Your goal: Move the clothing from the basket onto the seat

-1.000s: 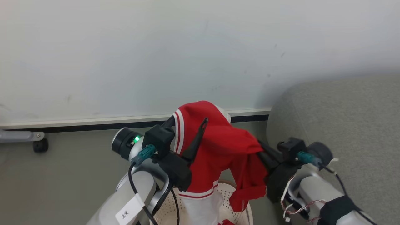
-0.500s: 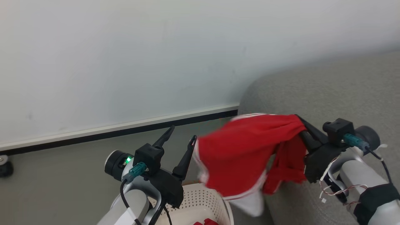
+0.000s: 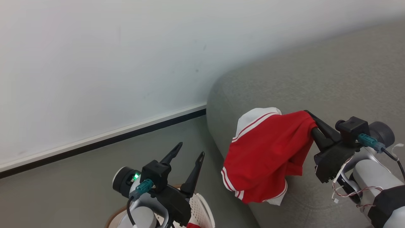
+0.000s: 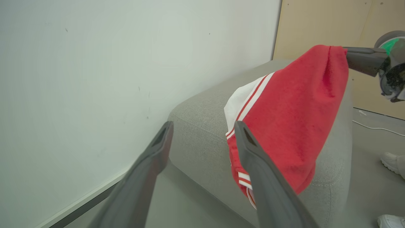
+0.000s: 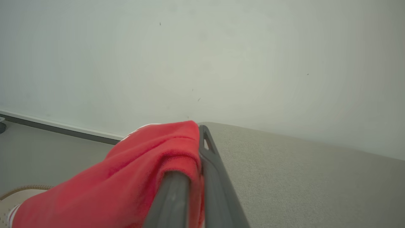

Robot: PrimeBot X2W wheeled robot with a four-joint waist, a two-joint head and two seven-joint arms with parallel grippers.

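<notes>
White wall point(image 3: 95, 63) meets grey floor point(image 3: 79, 171) at a dark strip. On the right is the big grey seat point(image 3: 316, 79). The right pincer point(image 3: 311, 122) is clamped on red clothing point(image 3: 265, 158), which hangs by the seat's round end. The left pincer point(image 3: 191, 148) is spread wide and holds nothing, above the basket point(image 3: 202, 209).

The clothing point(image 3: 265, 155) hangs from the right tool point(image 3: 311, 117), over the edge of the seat point(image 3: 316, 79); basket point(image 3: 204, 209) lower left
</notes>
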